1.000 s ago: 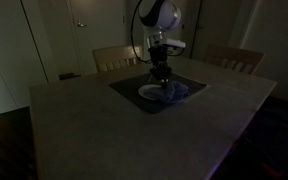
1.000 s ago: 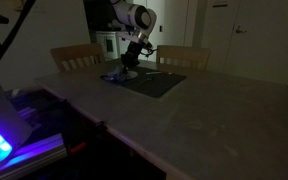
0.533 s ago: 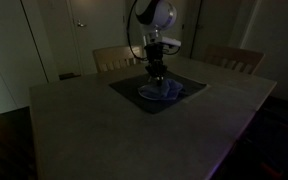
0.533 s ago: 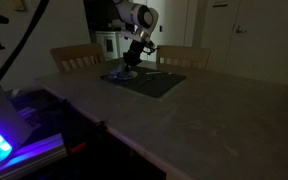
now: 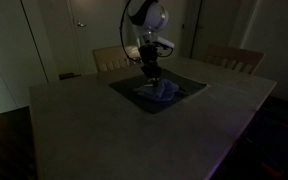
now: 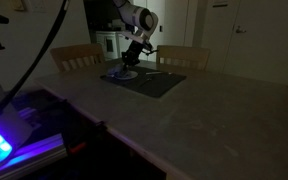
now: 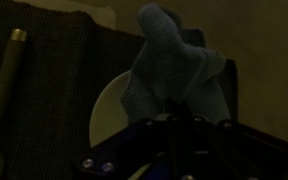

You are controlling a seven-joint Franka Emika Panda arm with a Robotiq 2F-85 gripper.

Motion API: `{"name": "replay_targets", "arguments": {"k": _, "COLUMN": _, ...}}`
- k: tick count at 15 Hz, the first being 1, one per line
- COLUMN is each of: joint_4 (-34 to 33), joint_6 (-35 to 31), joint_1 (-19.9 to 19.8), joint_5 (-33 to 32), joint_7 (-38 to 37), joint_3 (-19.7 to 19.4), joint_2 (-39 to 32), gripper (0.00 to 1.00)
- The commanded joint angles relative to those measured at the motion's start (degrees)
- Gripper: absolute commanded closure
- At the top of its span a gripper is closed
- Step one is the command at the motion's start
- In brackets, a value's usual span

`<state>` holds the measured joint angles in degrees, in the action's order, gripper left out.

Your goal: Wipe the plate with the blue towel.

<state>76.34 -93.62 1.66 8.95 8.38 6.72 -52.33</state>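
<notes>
Gripper (image 5: 150, 80) holding the blue towel (image 7: 174, 65) on the plate (image 7: 106, 112).
Jaws closed on the bunched towel; plate's left rim exposed; open table (image 5: 84, 130) surrounds the dark mat (image 5: 124, 84).

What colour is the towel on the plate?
The towel looks dull blue, clearest in the wrist view.

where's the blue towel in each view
In an exterior view: towel just above centre, on the dark mat.
In an exterior view: upper left of centre, at the mat's left end.
Wrist view: top centre, bunched over the plate.
Shared landmark: the dark mat.
</notes>
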Motion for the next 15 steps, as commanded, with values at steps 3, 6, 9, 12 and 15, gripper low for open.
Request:
{"name": "replay_targets", "arguments": {"k": 3, "joint_4": -8.5, "joint_6": 11.5, "joint_1": -0.5, "joint_5": 0.3, "joint_7": 1.8, "joint_3": 0.6, "joint_2": -5.5, "gripper": 0.99}}
{"name": "replay_targets", "arguments": {"k": 6, "joint_4": -8.9, "joint_6": 14.0, "joint_1": -0.6, "joint_5": 0.5, "joint_7": -0.4, "joint_3": -0.5, "joint_2": -5.7, "gripper": 0.99}}
{"name": "replay_targets", "arguments": {"k": 9, "joint_4": -7.8, "joint_6": 10.0, "joint_1": -0.2, "joint_5": -0.2, "joint_7": -2.3, "joint_3": -1.9, "joint_2": -4.8, "gripper": 0.99}}
{"name": "replay_targets", "arguments": {"k": 12, "joint_4": -7.3, "joint_6": 5.6, "joint_1": 0.6, "joint_5": -1.9, "joint_7": -4.5, "joint_3": -3.3, "joint_2": -4.2, "gripper": 0.99}}
{"name": "replay_targets", "arguments": {"k": 15, "joint_4": -6.1, "joint_6": -0.2, "joint_1": 1.5, "joint_5": -4.4, "joint_7": -5.2, "joint_3": -4.0, "joint_2": -3.5, "gripper": 0.99}}
